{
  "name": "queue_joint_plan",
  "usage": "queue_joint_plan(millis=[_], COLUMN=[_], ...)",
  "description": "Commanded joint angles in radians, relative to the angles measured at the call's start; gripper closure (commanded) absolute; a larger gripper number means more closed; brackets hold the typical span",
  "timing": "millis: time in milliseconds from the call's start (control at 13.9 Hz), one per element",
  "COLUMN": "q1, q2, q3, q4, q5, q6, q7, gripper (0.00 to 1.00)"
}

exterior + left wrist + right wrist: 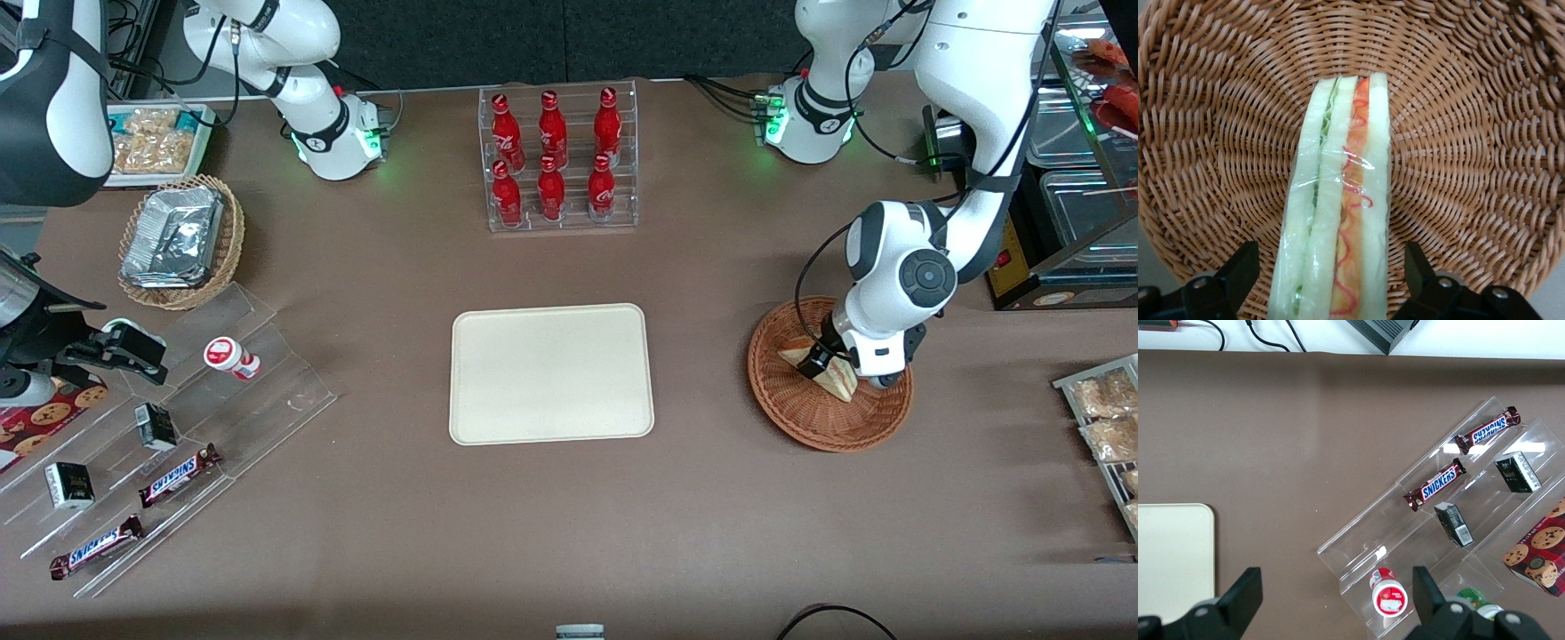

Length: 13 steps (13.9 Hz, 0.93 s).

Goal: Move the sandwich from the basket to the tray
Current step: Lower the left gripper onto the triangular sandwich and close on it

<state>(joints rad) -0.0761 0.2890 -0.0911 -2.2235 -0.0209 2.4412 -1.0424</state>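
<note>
A: End effector [822, 363] status: down inside the basket [805, 418], fingers [1238, 273] spread wide, one on either side of the sandwich [843, 382]. Gaps show between each pad and the wrapped wedge in the wrist view, so no grip yet.

B: Sandwich position?

A: Standing on edge on the wicker floor, filling layers up, at about the basket's centre in the front view.

B: Tray [551, 374]?

A: Bare, on the surface, well apart from the basket, toward 9 o'clock of it in the front view.

B: Progress, then?

A: My reading: approach done; closing, lifting, carrying and setting down all remain. Early stage.
</note>
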Motion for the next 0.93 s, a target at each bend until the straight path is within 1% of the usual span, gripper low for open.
queue_joint_plan(millis=[0, 72, 216, 431, 575, 719, 863], q1=[-0.014, -0.014, -0.014, -0.014, -0.014, -0.036, -0.059], q2=[-0.001, 0.001, 0.001, -0.022, -0.071, -0.132, -0.155], q3=[0.007, 0.007, 0.007, 0.007, 0.004, -0.021, -0.053], q4=[-0.015, -0.013, -0.013, -0.008, -0.002, 0.037, 0.128], q5=[0.015, 0.015, 0.016, 0.016, 0.019, 0.019, 0.019], q6=[0.025, 0.025, 0.025, 0.025, 0.006, -0.086, -0.216], q7=[-0.028, -0.028, -0.027, -0.022, -0.005, 0.025, 0.033], gripper=[0.78, 0.90, 1.00, 1.00, 1.00, 1.00, 1.00])
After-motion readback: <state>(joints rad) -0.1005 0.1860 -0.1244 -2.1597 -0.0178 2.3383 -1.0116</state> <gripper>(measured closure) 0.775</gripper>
